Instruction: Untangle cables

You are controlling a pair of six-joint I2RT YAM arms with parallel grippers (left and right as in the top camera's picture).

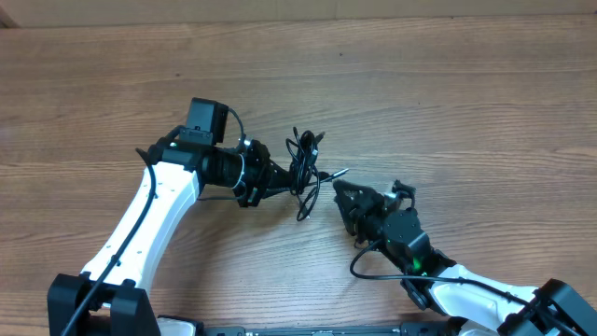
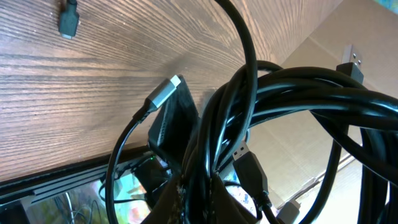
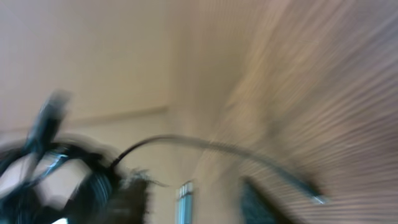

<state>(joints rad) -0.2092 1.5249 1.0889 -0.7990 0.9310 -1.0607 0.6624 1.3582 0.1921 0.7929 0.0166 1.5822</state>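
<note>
Black cables [image 1: 300, 166] form one tangled bundle at the middle of the table [image 1: 448, 93], too knotted to count strands. The left gripper [image 1: 287, 180] is clamped tight on them. The right gripper [image 1: 341, 193] sits just beside one silver-tipped end [image 1: 338, 173]; its fingers are parted.

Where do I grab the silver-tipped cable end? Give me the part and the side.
Take the straight stretch just behind the silver plug, approaching from where the right gripper sits. That end juts out of the cable bundle, clear of the loops, and the left gripper holds the bundle.
</note>
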